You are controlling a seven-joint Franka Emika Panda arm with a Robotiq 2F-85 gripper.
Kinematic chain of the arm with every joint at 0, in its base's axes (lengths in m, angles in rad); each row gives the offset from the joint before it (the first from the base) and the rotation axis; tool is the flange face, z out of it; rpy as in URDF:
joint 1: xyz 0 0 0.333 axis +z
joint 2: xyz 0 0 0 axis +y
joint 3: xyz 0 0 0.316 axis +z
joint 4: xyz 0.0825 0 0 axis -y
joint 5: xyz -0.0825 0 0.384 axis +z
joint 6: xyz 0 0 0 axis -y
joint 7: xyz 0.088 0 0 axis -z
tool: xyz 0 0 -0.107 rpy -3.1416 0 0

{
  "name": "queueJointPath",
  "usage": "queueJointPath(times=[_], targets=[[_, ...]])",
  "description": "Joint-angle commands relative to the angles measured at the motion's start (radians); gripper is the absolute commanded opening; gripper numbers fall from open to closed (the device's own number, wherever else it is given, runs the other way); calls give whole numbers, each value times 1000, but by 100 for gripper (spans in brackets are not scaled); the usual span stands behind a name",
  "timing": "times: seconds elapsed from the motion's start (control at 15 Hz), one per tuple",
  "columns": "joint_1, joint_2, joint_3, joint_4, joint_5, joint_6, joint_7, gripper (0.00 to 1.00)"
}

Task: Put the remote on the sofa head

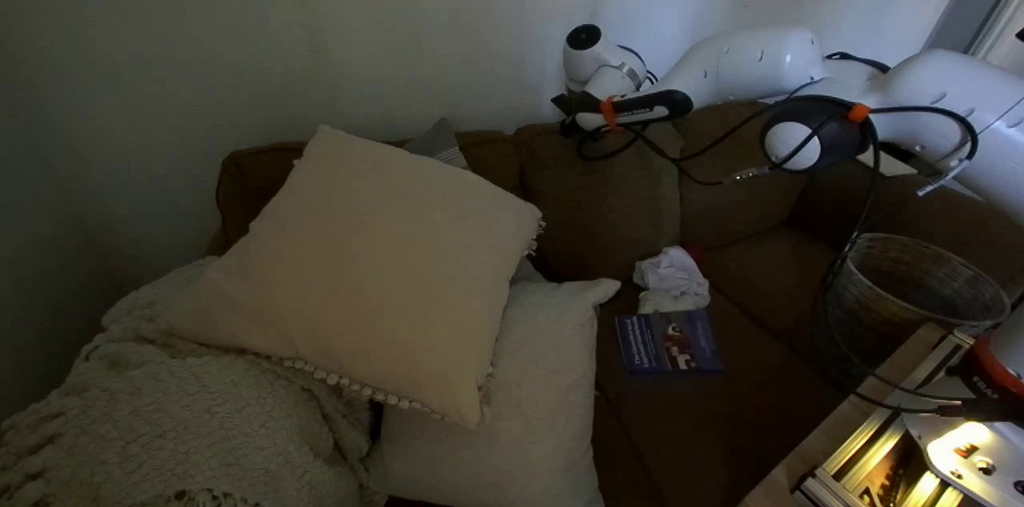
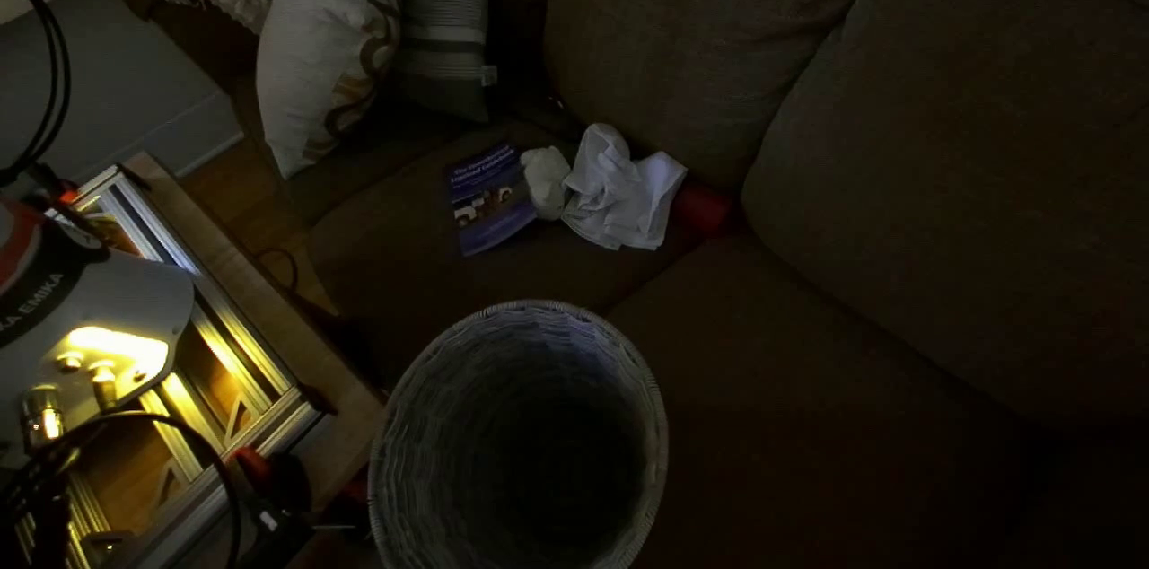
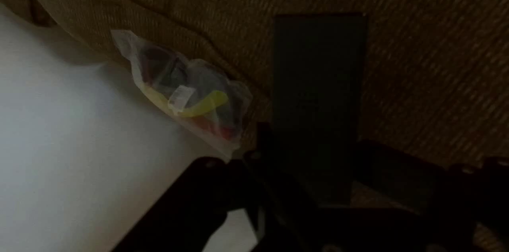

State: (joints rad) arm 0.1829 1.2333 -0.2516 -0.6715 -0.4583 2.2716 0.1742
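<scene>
In the wrist view the remote is a dark, slim oblong lying lengthwise between the fingers of my gripper. A finger touches each long side, and the gripper looks shut on it; the picture is very dark there. Behind it is the brown ribbed fabric of the sofa head. I cannot tell whether the remote touches the fabric. In an exterior view my gripper is at the top of the sofa head, near the wall; the remote cannot be made out there. The gripper is out of view in an exterior view.
A clear plastic bag with coloured contents lies along the sofa top by the wall. Large cream pillows lean at one end. A blue booklet and white cloth lie on the seat. A wicker basket stands by the robot base.
</scene>
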Motion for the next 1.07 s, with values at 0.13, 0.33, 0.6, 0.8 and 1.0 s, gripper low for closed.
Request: queueJointPath(times=[0.13, 0.33, 0.6, 0.8, 1.0], targets=[[-23, 128, 2, 198, 33, -5, 8, 28], [-23, 140, -2, 206, 29, 1, 21, 80], [-25, 139, -1, 211, 28, 7, 28, 100], [-12, 97, 28, 189, 42, -29, -9, 100], [-13, 30, 155, 150, 105, -23, -179, 100]])
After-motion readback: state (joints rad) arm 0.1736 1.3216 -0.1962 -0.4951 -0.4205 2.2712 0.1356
